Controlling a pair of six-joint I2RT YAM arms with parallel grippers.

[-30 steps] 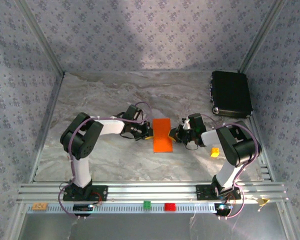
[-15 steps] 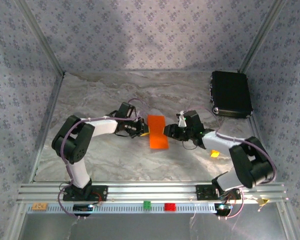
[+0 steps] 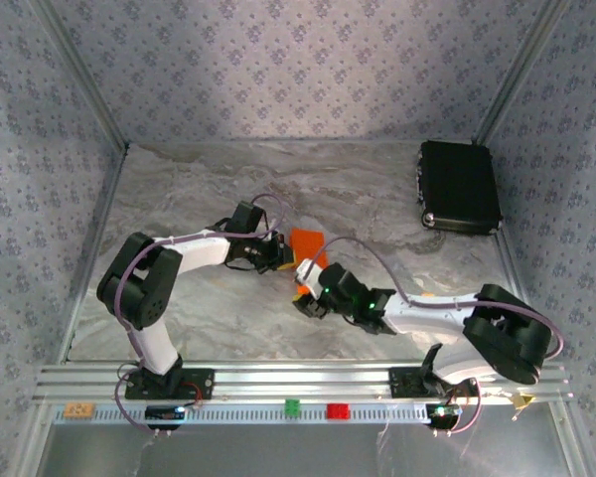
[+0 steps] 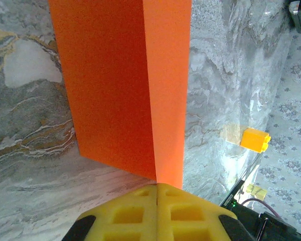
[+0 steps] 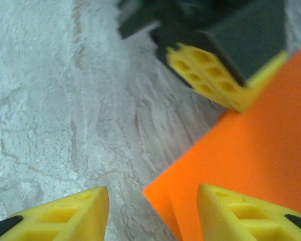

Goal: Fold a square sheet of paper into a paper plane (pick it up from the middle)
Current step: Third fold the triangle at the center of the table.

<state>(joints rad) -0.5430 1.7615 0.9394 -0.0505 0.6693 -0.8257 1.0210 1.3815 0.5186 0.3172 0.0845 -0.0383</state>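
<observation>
Square sheet of paper (image 3: 306, 244): folded double along a crease, mid-table, pinched at its 9 o'clock edge by clenched left gripper (image 3: 281, 260). At 6 o'clock, right gripper (image 3: 308, 296), fingers spread apart, just beside paper's corner.

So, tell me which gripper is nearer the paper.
Left. The left gripper is shut on the paper at its edge. The right gripper is open at one corner of it, not gripping.

Robot test cell, lab-type setting. Marble-print desk (image 3: 209, 189) enclosed by patterned cloth walls (image 3: 298, 70) hung on aluminium frame posts (image 3: 77, 70). Left arm (image 3: 144, 288) and right arm (image 3: 502, 338) are bolted to a slotted aluminium rail (image 3: 298, 378), cabling exposed.
</observation>
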